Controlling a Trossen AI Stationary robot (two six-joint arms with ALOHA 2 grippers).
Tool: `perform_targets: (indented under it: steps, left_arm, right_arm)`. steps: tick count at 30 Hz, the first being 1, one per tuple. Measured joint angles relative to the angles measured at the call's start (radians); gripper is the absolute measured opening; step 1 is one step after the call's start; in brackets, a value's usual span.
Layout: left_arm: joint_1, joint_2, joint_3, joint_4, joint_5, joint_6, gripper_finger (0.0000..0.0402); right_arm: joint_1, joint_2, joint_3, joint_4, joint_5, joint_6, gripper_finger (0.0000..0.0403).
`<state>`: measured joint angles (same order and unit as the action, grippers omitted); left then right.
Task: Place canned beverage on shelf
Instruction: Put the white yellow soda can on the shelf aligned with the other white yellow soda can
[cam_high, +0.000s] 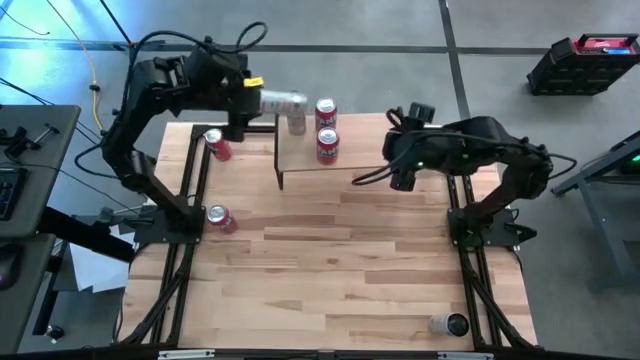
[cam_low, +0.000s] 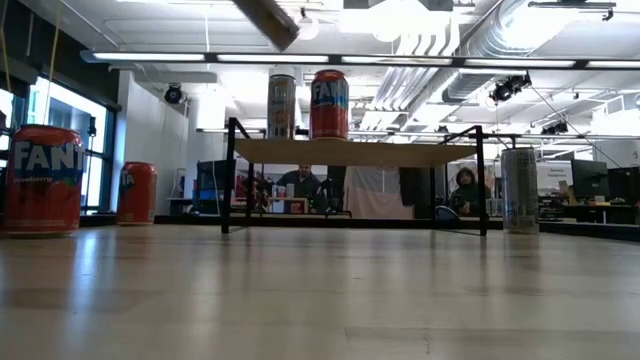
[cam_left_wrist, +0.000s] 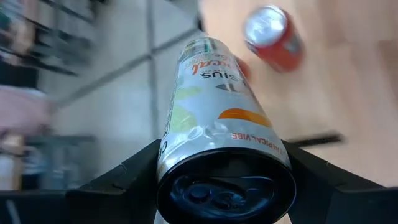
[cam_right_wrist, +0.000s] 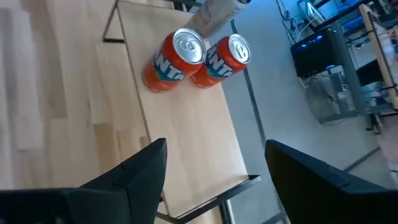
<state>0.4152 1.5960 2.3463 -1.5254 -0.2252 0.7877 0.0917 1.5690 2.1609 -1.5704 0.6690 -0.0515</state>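
My left gripper (cam_high: 256, 100) is shut on a white and silver canned beverage (cam_left_wrist: 214, 93), held in the air over the shelf's far left corner. It shows at the top of the low view as a tilted canned beverage (cam_low: 266, 20). The shelf (cam_high: 300, 170) has a light plank top on thin black legs and stands on its legs at the table's far middle. Two red cans (cam_right_wrist: 174, 59) and a silver can (cam_high: 296, 123) stand on it. My right gripper (cam_high: 404, 180) hovers open, to the right of the shelf, with nothing between its fingers. My left gripper pinches the can between its two fingers at the side walls of the top end. The fingers come from the table's left, slanting down, and lie along the can. The can sticks out past them, bottom end away, tilted and lifted clear.
Two red cans (cam_high: 217, 145) (cam_high: 220, 218) stand near the table's left edge. A silver can (cam_high: 448, 323) stands at the near right corner. Black frame rails run along both table sides. The middle of the wooden table (cam_high: 340, 270) is bare.
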Motion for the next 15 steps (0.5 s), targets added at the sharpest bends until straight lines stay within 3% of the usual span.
perform_targets:
  steps: [8, 15]
  left_arm:
    - [0.000, 0.001, -0.030, -0.043, 0.150, -0.070, 0.0243]
    - [-0.036, -0.008, -0.137, -0.044, 0.107, -0.151, 0.0243]
  right_arm:
    - [0.000, -0.056, 0.000, -0.001, -0.060, 0.017, 0.0256]
    - [0.000, -0.059, 0.000, -0.001, -0.089, 0.001, 0.0256]
